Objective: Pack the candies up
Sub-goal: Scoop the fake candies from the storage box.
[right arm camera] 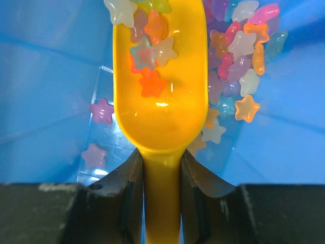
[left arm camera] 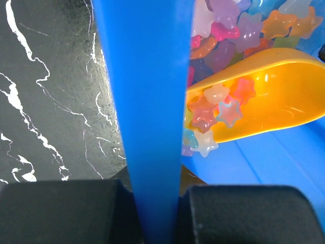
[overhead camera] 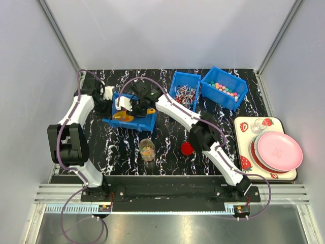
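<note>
Inside bin (overhead camera: 130,124), R pincer (right arm camera: 161,163) clamps candy scoop (right arm camera: 160,109) pointing left; L pincer (left arm camera: 152,206) clamps wall (left arm camera: 147,101).

The fingers (left arm camera: 61,213) pinch the blue bin wall (left arm camera: 147,101); a yellow scoop (left arm camera: 274,101) holds star candies (left arm camera: 218,109).

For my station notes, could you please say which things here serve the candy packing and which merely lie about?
Job: star candies, yellow scoop, blue bin, wrapped candies, pastel balls, clear jar, red lid.
Lying about: strawberry tray, pink plates, small glass.
</note>
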Controlling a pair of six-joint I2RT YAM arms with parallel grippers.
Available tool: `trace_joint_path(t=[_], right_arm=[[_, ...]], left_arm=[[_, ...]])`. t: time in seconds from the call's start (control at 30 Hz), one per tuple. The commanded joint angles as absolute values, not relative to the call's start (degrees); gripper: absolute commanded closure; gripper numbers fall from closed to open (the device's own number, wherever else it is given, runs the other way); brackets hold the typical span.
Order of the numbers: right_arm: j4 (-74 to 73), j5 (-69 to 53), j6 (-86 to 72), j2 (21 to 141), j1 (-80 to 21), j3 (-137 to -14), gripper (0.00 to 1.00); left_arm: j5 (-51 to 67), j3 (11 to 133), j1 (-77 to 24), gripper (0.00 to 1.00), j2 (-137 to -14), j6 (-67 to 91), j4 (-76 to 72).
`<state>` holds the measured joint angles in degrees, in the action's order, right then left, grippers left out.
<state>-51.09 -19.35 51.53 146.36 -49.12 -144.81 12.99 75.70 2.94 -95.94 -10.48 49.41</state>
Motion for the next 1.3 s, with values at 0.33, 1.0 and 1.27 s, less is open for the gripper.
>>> trace_joint_path(t=[0.33, 1.0, 1.27], right_arm=[[-47.81, -26.19, 45.26, 139.75, -46.41, -150.38, 1.00], [-50.63, -27.86, 45.09, 134.21, -41.31, -149.59, 1.00], [-50.98, -27.77, 45.44, 131.67, -38.68, -145.99, 1.00]], left_arm=[[24.52, 77.70, 3.51, 1.00, -92.29, -7.74, 47.64], [23.03, 77.96, 4.92, 1.00, -93.08, -6.94, 47.81], [22.85, 77.87, 5.10, 1.00, -93.08, -6.77, 47.64]])
